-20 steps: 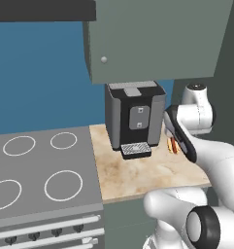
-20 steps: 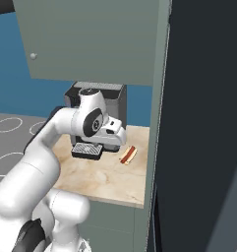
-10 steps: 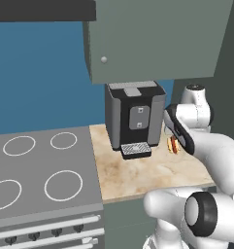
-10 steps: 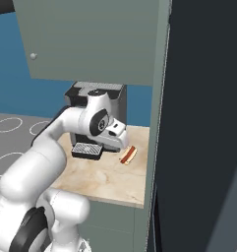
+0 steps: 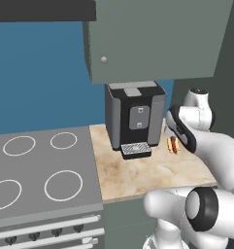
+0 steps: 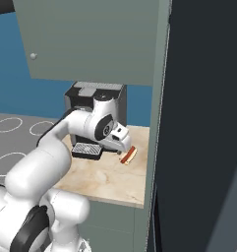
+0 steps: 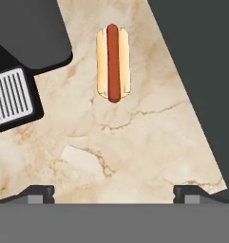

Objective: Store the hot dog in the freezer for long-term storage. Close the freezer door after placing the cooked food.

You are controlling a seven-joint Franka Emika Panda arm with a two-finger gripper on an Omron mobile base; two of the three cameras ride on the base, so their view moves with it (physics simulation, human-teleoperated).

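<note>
The hot dog (image 7: 113, 63), a red sausage in a tan bun, lies flat on the marble counter (image 7: 135, 142), to the right of the black coffee machine. It also shows as the hot dog (image 5: 173, 144) and the hot dog (image 6: 129, 155). My gripper (image 7: 113, 194) hangs above the counter, open, with its two tips wide apart and nothing between them; the hot dog lies ahead of them, untouched. From the base cameras, the gripper (image 5: 182, 132) and the gripper (image 6: 122, 142) sit close over the bun. The freezer (image 6: 203, 123) rises as a tall dark wall right of the counter. I cannot make out the freezer door.
The black coffee machine (image 5: 134, 116) and its drip grille (image 7: 11, 97) stand just left of the hot dog. Grey-green cabinets (image 5: 152, 39) hang low overhead. A stove top (image 5: 41, 170) lies to the left. The counter's right edge meets a dark panel (image 7: 201, 71).
The hand has shifted slightly right and down, closer to the hot dog, and the arm's elbow has swung. The hot dog has not moved.
</note>
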